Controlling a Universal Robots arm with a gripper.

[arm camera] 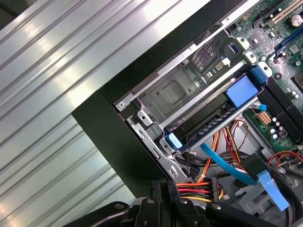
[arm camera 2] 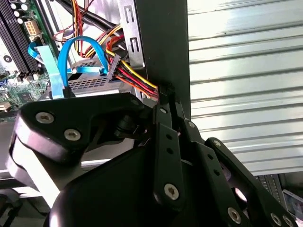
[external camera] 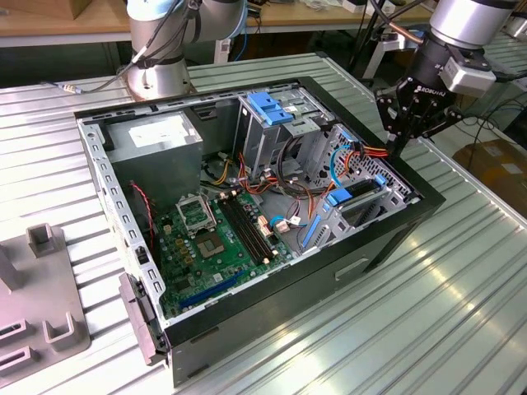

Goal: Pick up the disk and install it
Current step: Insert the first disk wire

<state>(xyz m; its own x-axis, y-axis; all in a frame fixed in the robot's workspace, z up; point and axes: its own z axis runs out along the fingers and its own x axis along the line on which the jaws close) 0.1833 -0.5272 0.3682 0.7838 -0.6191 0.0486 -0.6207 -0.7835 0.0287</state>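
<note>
Ribbed table [external camera: 461,280] — computer case [external camera: 329,288], grey fixture [external camera: 41,304]

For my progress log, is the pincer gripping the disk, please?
No; the shut pincer holds the red and yellow wires, and the disk sits in its bay.

We see the gripper [arm camera 2: 168,97], fingers [arm camera 2: 166,127] drawn together, its tip close by the computer case's black wall [arm camera 2: 161,42], with a blue cable [arm camera 2: 71,49] and red and yellow wires [arm camera 2: 133,76] just inside it and the ribbed metal table [arm camera 2: 241,71] outside.

One computer case [external camera: 272,321], one motherboard [external camera: 216,240], one disk [arm camera: 210,122], one hand [external camera: 400,146]
</note>
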